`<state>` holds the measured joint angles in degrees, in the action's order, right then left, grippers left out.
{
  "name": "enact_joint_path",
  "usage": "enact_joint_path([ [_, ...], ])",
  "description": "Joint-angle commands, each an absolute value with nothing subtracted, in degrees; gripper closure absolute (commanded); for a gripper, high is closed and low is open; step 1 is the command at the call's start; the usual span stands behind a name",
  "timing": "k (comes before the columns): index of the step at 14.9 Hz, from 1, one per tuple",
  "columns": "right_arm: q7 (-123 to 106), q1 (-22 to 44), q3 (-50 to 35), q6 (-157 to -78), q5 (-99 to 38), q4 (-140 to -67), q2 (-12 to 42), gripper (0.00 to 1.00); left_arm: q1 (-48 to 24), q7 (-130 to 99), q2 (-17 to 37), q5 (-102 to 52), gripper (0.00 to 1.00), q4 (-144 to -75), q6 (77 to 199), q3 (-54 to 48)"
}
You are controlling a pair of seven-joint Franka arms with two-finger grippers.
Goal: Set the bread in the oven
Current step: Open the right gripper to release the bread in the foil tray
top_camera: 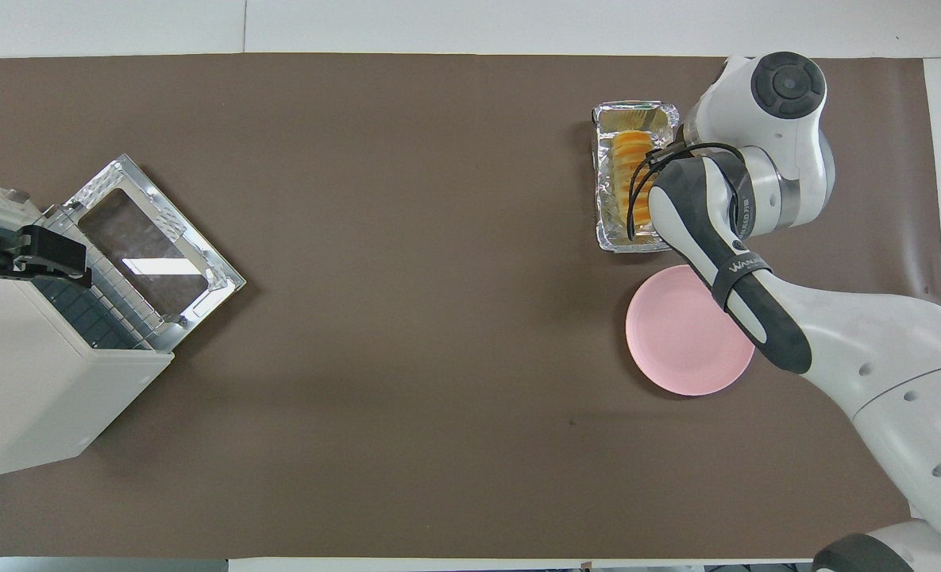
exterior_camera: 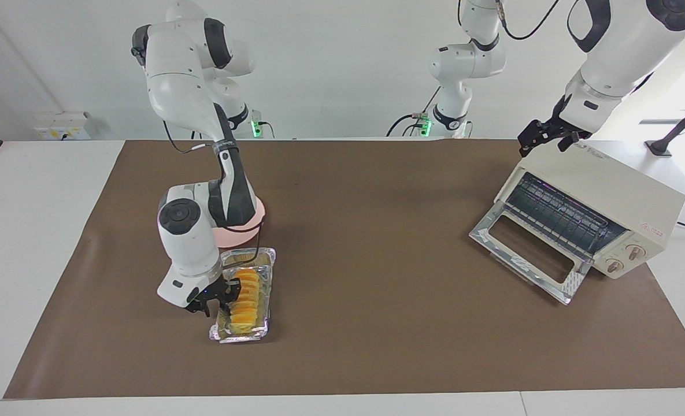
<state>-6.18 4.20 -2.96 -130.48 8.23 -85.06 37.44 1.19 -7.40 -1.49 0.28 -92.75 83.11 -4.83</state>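
The bread (exterior_camera: 245,300), a yellow-orange sliced loaf, lies in a silver foil tray (exterior_camera: 261,257) toward the right arm's end of the table; it also shows in the overhead view (top_camera: 625,171). My right gripper (exterior_camera: 218,296) is down at the tray's edge beside the bread, open, one finger at the loaf. In the overhead view the arm hides the gripper. The cream-white oven (exterior_camera: 608,190) stands at the left arm's end, its glass door (exterior_camera: 527,248) dropped open and the wire rack showing. My left gripper (exterior_camera: 545,138) waits open over the oven's top (top_camera: 33,373).
A round pink plate (top_camera: 676,342) lies beside the foil tray (top_camera: 637,111), nearer to the robots, partly under the right arm. A brown mat (exterior_camera: 377,260) covers the table between tray and oven.
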Motion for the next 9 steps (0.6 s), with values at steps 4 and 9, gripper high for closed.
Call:
enact_joint_path([
  [4,-6.8,4.2,-3.5,-128.2,8.1,-86.1,35.2,1.0,2.2,-6.6,-3.3,-0.4,0.0,-94.5,83.6,-5.3],
  [9,-1.3,8.5,-4.0,-109.6,1.0,-74.1,35.1,1.0,2.2,-6.6,-3.3,-0.4,0.0,-94.5,83.6,-5.3],
])
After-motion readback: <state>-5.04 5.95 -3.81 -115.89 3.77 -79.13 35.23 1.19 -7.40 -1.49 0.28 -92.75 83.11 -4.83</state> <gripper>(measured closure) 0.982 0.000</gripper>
